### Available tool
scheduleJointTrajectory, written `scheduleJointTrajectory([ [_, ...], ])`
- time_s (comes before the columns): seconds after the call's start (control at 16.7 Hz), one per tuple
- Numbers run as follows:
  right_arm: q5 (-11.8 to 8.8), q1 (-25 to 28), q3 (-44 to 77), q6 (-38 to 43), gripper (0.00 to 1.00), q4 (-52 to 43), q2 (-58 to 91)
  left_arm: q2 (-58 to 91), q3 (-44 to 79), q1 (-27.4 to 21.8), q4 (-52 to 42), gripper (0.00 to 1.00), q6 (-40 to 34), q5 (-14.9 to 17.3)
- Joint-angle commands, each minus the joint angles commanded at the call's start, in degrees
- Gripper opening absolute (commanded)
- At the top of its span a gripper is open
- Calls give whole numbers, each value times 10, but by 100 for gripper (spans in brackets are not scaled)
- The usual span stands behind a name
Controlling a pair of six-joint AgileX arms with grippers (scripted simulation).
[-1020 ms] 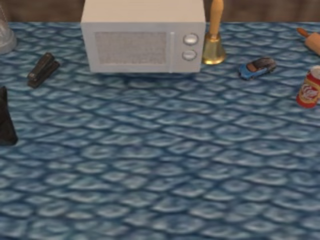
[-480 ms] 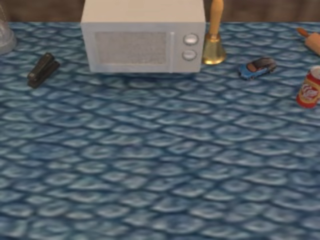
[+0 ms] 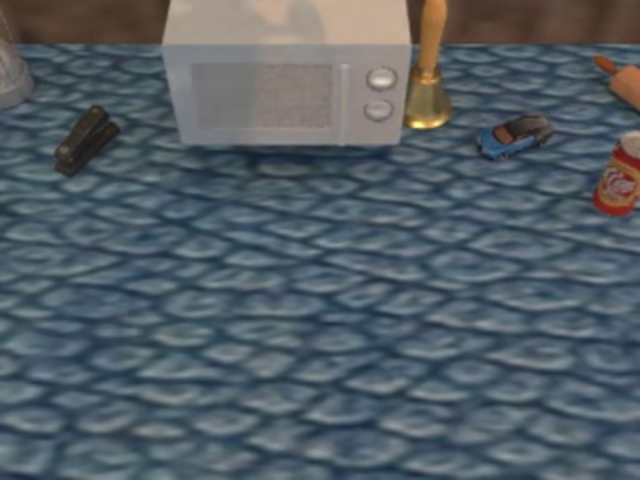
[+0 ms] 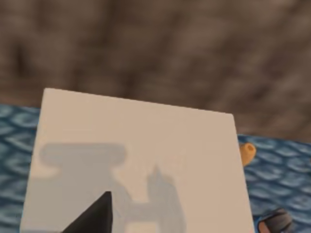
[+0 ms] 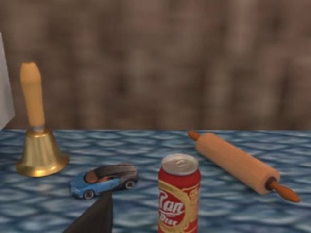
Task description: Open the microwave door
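The white microwave (image 3: 287,30) stands at the back of the table, left of centre. Its microwave door (image 3: 262,96), with the grey mesh window, lies flat against the front, and two round knobs (image 3: 380,93) sit to its right. Neither arm shows in the top view. In the left wrist view my left gripper (image 4: 146,228) hovers above the microwave's top (image 4: 194,160). One dark fingertip (image 4: 97,216) shows there, and the gripper's shadow has two prongs set apart. The right wrist view places my right gripper (image 5: 146,228) low over the table at the right, open and holding nothing.
A brass bell (image 3: 428,90) with a wooden handle stands right beside the microwave. A blue toy car (image 3: 513,135), a red can (image 3: 618,175) and a rolling pin (image 3: 625,80) lie at the right. A black stapler (image 3: 85,138) lies at the left.
The dark part of my left arm at the top view's left edge has left that view. A shadow now falls on the microwave's top and the door's left part.
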Motion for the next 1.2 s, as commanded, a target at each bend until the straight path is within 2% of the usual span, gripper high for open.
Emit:
scheduleJointTrajectory([
  [0.24, 0, 0, 0, 0, 100, 0, 0, 187, 149, -39, -108, 100, -40, -22],
  [0.54, 0, 0, 0, 0, 100, 0, 0, 334, 240, -67, -204, 100, -64, -40],
  [1.02, 0, 0, 0, 0, 100, 0, 0, 355, 249, -68, -215, 100, -66, -41],
  [1.2, 0, 0, 0, 0, 100, 0, 0, 358, 223, -63, -181, 100, -59, -39],
])
